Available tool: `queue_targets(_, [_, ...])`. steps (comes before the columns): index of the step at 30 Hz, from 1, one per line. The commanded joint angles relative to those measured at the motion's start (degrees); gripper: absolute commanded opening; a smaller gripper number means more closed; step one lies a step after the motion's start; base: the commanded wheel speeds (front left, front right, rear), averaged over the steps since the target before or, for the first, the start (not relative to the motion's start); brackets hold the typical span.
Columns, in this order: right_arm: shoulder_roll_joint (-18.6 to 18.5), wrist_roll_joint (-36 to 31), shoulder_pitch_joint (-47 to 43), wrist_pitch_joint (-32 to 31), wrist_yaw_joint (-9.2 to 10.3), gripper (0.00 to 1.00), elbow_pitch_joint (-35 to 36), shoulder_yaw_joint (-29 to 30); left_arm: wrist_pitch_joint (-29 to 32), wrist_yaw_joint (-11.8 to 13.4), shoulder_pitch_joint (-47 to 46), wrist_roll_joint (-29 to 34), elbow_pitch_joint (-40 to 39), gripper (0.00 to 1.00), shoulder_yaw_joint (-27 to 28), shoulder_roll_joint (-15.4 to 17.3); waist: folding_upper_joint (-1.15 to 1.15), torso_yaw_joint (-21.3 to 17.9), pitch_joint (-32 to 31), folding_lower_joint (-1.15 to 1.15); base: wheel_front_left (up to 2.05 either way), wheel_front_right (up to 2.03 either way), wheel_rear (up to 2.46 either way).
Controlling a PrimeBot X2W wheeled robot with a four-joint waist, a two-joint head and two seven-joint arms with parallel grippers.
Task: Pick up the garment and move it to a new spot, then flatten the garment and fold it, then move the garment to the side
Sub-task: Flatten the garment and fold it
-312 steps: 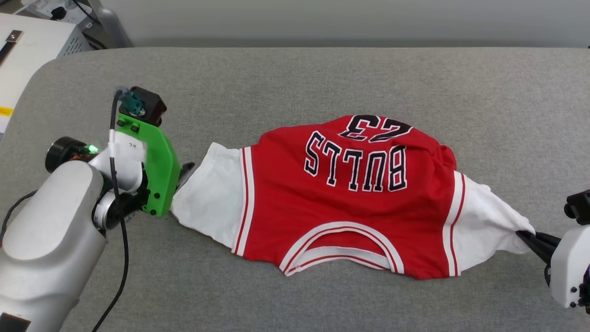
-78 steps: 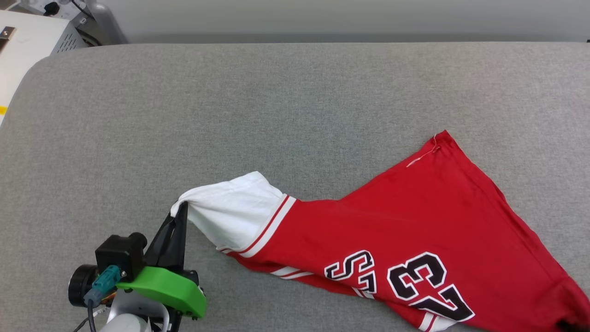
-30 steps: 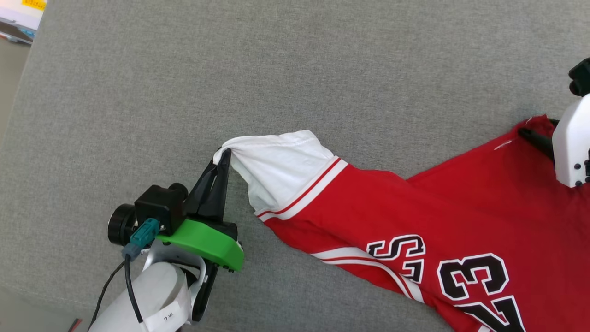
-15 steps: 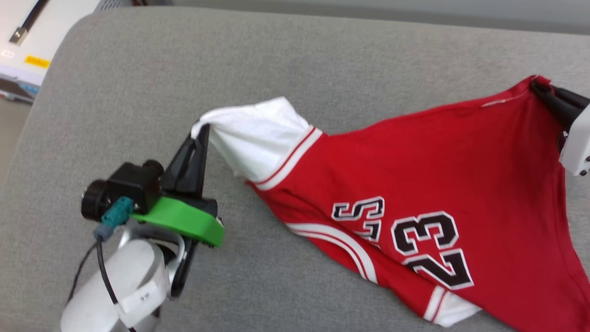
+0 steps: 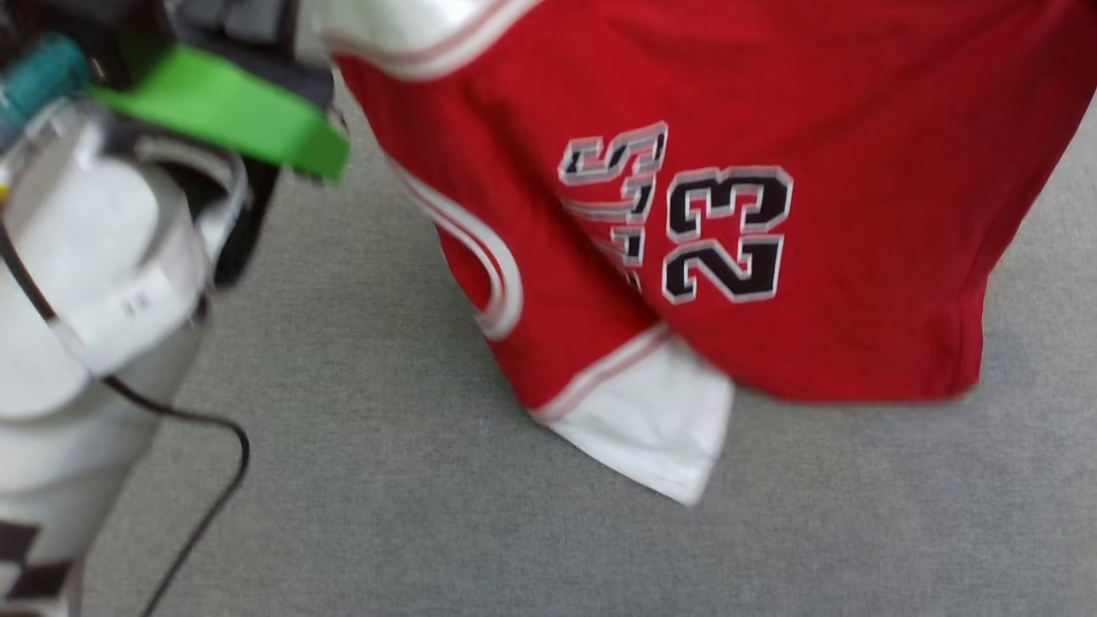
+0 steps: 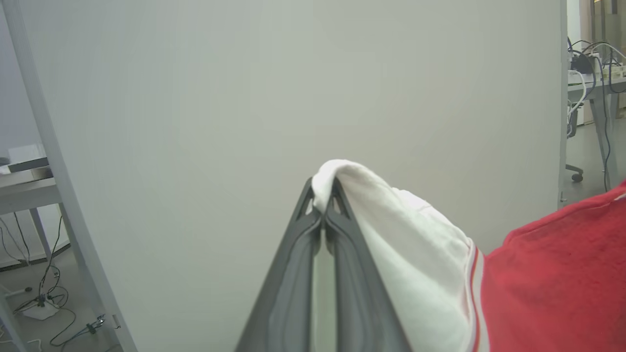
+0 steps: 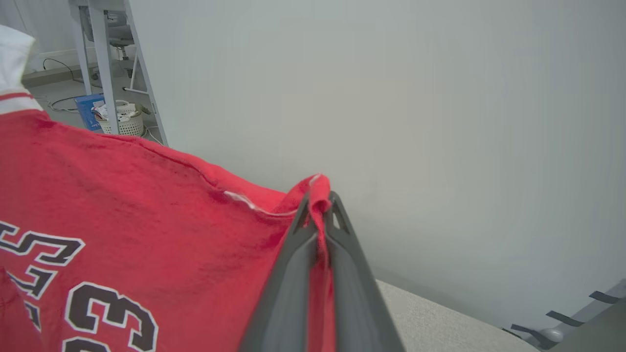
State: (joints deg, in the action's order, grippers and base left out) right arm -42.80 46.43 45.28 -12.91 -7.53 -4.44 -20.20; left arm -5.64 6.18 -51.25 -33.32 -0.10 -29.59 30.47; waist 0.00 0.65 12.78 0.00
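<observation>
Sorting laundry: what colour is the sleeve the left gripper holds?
White; the sleeve shows best in left wrist view.

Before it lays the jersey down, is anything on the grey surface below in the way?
Nothing visible does. The garment hangs from the left gripper and right gripper over the grey surface.

Left gripper (image 6: 323, 188) and right gripper (image 7: 320, 200) each pinched the garment (image 5: 814, 86) between closed jaws; the pale left forearm (image 5: 77, 283) stood at the head view's left.
</observation>
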Motion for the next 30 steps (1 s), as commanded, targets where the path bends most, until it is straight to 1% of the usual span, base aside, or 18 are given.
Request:
queue_targets(1, [0.9,-1.0,3.8,-0.4,0.04,0.00,-0.5,1.2,0.6,-0.9,-4.8,1.1,1.2,0.00,0.4,-0.3,0.00,-0.9,3.7,0.00,0.00,0.00,0.00])
queue_targets(4, [2.6,-3.4,11.3,-1.1,0.04,0.00,-2.6,2.8,1.6,-2.9,-13.8,1.8,4.7,0.00,0.6,-1.6,0.00,-1.2,6.7,0.00,0.00,0.00,0.00])
queue_targets(8, [5.1,-7.3,22.8,-1.2,0.04,0.00,-7.2,3.4,2.5,-5.5,-26.5,3.3,10.8,0.00,0.7,-3.2,0.00,-1.5,10.3,0.00,0.00,0.00,0.00])
queue_targets(12, [7.0,-11.3,34.5,-0.4,0.04,0.00,-12.8,2.1,2.1,-7.4,-38.4,4.4,17.5,0.00,1.4,-4.8,0.00,-1.7,13.2,0.00,0.00,0.00,0.00])
queue_targets(16, [8.1,-14.5,44.0,1.8,0.04,0.00,-18.2,-0.1,0.8,-8.8,-47.1,5.3,23.6,0.00,2.0,-5.6,0.00,-1.9,15.4,0.00,0.00,0.00,0.00])
queue_targets(20, [9.3,-16.4,50.9,4.7,0.04,0.00,-23.8,-1.8,-0.7,-10.0,-52.9,5.9,29.2,0.00,2.0,-6.2,0.00,-1.9,17.2,0.00,0.00,0.00,0.00])
queue_targets(23, [10.2,-16.6,53.8,6.6,0.04,0.00,-27.4,-3.5,-1.8,-10.7,-55.0,6.3,33.1,0.00,1.4,-6.6,0.00,-1.9,18.6,0.00,0.00,0.00,0.00])
queue_targets(26, [11.0,-15.9,54.6,8.4,0.04,0.00,-30.4,-5.8,-3.5,-11.3,-55.3,5.9,36.8,0.00,1.0,-7.3,0.00,-1.6,19.9,0.00,0.00,0.00,0.00])
queue_targets(30, [12.0,-13.6,52.4,11.6,0.04,0.00,-33.6,-8.4,-5.8,-11.9,-53.0,5.5,40.4,0.00,0.4,-7.8,0.00,-1.7,20.4,0.00,0.00,0.00,0.00])
